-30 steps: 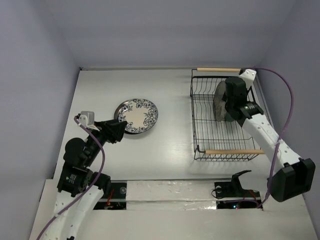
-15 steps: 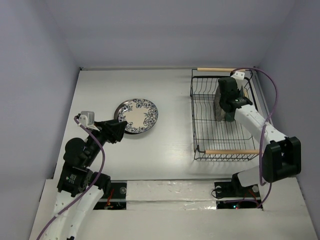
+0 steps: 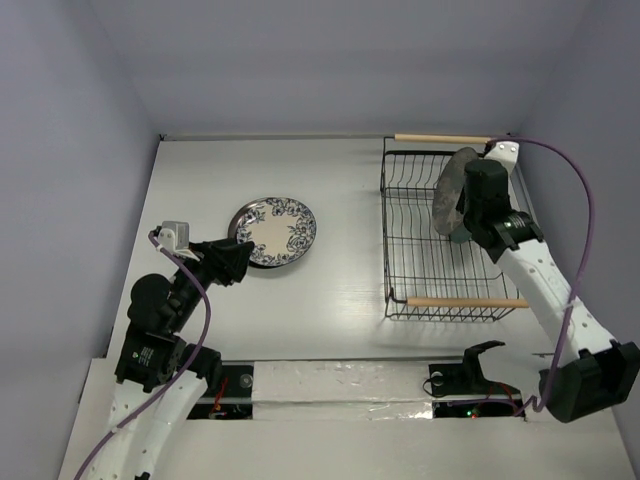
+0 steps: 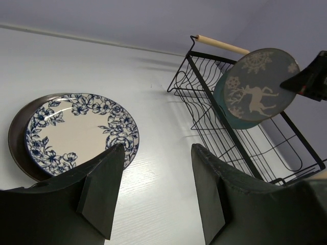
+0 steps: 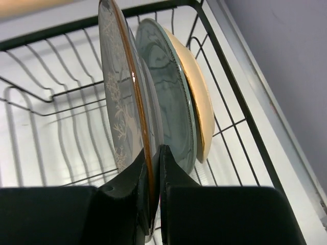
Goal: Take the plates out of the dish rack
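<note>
Right gripper (image 5: 153, 159) is clamped tight on the rim of the deer plate (image 5: 118, 97), with a finger on each face and the plate standing on edge straight out from the hand. Just behind it stand the teal plate (image 5: 176, 115) and then the tan plate (image 5: 200, 104), both in the dish rack (image 3: 420, 262) at its far right end. From above the deer plate leans left over the wires. Its lowest edge is buried behind the fingers, so I cannot tell whether it touches the rack. The tan plate shows only as a sliver. The right arm runs up along the rack's right side, wrist bent in toward the plates. On the other side, the left gripper (image 3: 236, 262) hangs with jaws spread wide just beside the floral plate (image 3: 273, 231), which lies flat on the table (image 3: 340, 180), and a dark rim peeks from under it. That arm is folded, elbow low.
</note>
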{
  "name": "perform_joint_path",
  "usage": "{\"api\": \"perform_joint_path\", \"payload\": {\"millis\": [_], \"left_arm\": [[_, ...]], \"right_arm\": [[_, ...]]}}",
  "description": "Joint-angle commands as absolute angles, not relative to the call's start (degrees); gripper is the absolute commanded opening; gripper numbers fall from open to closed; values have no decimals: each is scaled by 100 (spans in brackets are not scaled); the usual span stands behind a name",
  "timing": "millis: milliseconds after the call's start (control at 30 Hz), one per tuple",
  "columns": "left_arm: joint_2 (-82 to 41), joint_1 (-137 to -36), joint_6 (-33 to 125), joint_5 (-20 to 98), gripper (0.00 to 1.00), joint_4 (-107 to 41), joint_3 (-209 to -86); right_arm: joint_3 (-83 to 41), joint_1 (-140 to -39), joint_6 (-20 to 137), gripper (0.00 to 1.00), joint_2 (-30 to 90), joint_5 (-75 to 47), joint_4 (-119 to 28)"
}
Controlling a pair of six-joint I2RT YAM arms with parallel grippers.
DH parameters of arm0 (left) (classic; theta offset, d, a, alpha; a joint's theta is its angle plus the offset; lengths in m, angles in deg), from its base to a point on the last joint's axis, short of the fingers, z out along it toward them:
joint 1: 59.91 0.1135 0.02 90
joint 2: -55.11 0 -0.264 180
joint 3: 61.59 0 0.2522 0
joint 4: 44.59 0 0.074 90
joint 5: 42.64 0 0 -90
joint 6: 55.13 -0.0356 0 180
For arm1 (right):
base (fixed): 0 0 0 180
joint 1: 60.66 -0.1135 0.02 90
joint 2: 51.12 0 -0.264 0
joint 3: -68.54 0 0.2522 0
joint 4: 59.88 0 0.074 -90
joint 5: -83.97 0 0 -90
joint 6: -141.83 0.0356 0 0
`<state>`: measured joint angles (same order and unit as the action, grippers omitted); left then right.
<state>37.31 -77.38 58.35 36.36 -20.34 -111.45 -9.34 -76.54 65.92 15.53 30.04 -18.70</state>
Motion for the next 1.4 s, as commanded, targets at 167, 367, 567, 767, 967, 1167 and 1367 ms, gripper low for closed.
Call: {"api": "perform_joint_path", "payload": {"millis": [167, 367, 567, 767, 967, 1167, 1367], "left_arm": [[3692, -7687, 5851, 3550, 51, -2353, -11104], [3709, -7687, 5851, 3550, 51, -2344, -11104], [3744, -7687, 5851, 3576, 51, -2344, -11095], [3780, -7687, 5851, 3558, 51, -2362, -11095], [3648, -7687, 5842, 3488, 51, -2353, -11095], [3736, -7687, 5851, 3541, 51, -2353, -11104], [3744, -7687, 5851, 3549, 51, -2353, -11104]], "right_arm": [[-772, -7832, 7572, 0, 100, 432, -3616], [-113, -8412, 8742, 0, 178, -452, -5296], [-480, -9536, 9111, 0, 1774, -436, -5947], [-955, -10266, 9893, 0, 3358, -868, -6950], [-1412, -10487, 10289, 0, 4590, -797, -6950], [-1299, -10548, 10571, 0, 5144, -639, -7134], [-1447, -10548, 10799, 4, 5539, -462, -7144]]}}
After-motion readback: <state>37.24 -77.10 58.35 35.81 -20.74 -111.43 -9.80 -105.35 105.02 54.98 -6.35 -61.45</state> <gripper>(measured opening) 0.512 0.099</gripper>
